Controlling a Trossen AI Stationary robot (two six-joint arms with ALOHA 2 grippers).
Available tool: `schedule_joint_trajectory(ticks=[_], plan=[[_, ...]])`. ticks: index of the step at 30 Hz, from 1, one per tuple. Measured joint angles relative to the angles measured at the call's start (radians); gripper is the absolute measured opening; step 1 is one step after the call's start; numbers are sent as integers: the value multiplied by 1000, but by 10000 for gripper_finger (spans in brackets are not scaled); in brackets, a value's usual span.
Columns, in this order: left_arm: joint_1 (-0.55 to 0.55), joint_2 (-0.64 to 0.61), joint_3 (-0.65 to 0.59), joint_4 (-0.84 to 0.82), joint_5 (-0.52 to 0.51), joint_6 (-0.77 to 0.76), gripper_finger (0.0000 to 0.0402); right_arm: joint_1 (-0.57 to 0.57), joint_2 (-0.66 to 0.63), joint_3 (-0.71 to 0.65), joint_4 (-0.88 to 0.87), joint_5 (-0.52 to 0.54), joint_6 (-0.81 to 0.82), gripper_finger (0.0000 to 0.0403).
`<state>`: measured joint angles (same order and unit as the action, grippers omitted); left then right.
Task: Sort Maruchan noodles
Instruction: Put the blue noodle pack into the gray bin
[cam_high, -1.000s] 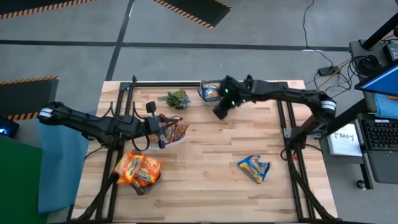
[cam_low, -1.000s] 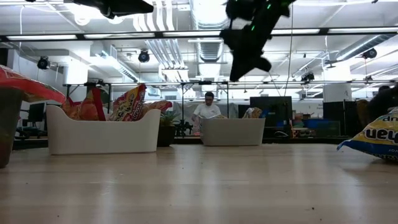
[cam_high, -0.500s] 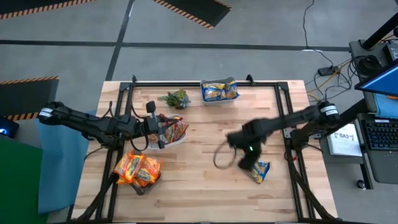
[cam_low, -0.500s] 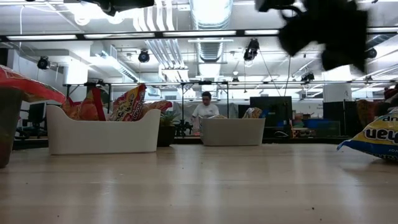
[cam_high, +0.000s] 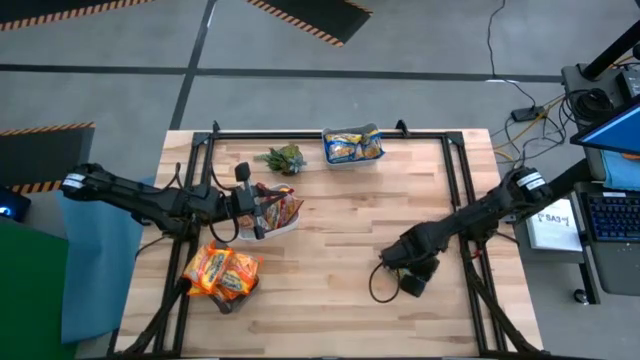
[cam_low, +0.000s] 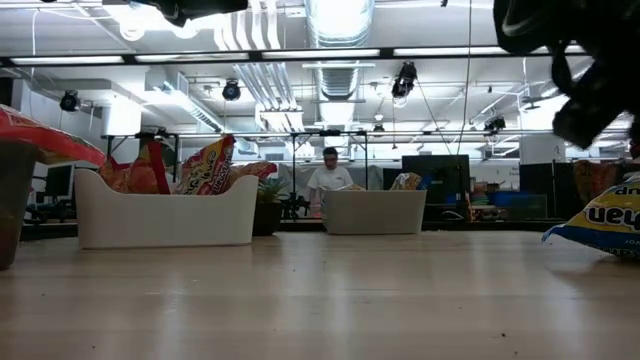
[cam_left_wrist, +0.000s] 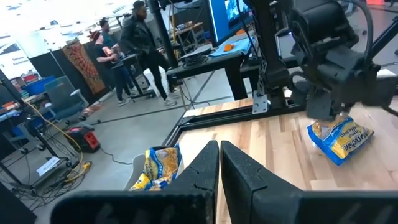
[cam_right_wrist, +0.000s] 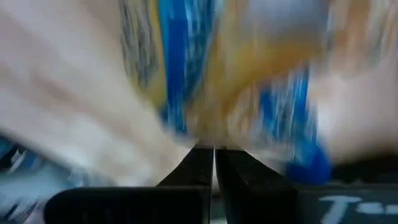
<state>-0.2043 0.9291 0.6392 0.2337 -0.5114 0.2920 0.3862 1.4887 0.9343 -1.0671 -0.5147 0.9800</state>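
Motion in the last second carried my right gripper (cam_high: 410, 268) from the upper-centre tub to the lower right, over the blue-yellow crinkly noodle packet (cam_left_wrist: 341, 138). Its fingers look nearly closed, gripping nothing; they must open before any pickup. My left gripper (cam_high: 262, 212) waits mid-left.

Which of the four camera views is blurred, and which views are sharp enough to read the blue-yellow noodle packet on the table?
Right wrist view: heavy motion blur, the blue-yellow packet is only streaks beyond the right gripper. Left wrist view: sharp, the packet is clear. Low view: sharp, the packet is cut by the frame edge; bright ceiling lights glare. High view: even light, the arm covers the packet.
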Motion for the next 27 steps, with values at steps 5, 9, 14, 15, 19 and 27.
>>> schedule_joint_trajectory(ticks=[5,9,14,15,19,27], plan=[[0,0,0,3,0,-7,0,-27,0,16,113,361,-87,9],[0,4,0,-21,4,-40,0,-29,-11,89,113,598,-207,9],[0,45,0,7,86,-44,0,-29,-51,133,115,610,-280,9],[0,59,0,23,94,-45,0,-29,-64,132,114,625,-293,9],[0,135,29,63,111,-59,0,-24,-160,68,126,682,-302,9],[0,376,191,21,111,-68,0,-44,-419,-183,355,717,-284,9]])
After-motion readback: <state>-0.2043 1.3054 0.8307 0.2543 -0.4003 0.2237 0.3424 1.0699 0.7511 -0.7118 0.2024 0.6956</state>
